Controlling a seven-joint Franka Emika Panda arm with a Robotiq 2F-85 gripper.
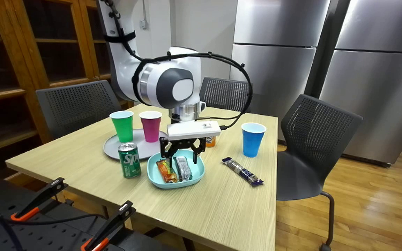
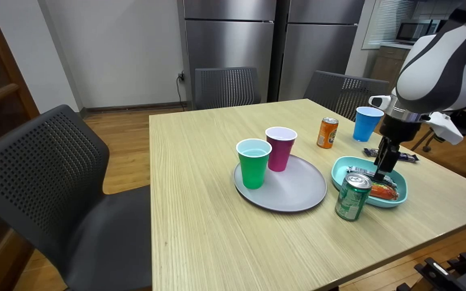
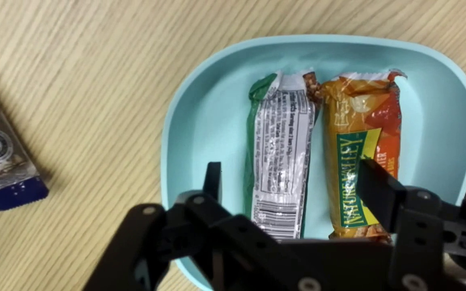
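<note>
My gripper stands open over a light blue tray, its fingers wide apart and nothing gripped. Between the fingers in the wrist view lies a granola bar in a silver and green wrapper, back side up, with a gap on either side. An orange Nature Valley bar rests beside it, partly covered by one finger. In both exterior views the gripper points down into the tray; whether the fingertips touch a bar cannot be made out.
A green Sprite can stands close beside the tray. A grey plate bears a green cup and a magenta cup. Around the tray are also an orange can, a blue cup and a dark blue wrapped bar.
</note>
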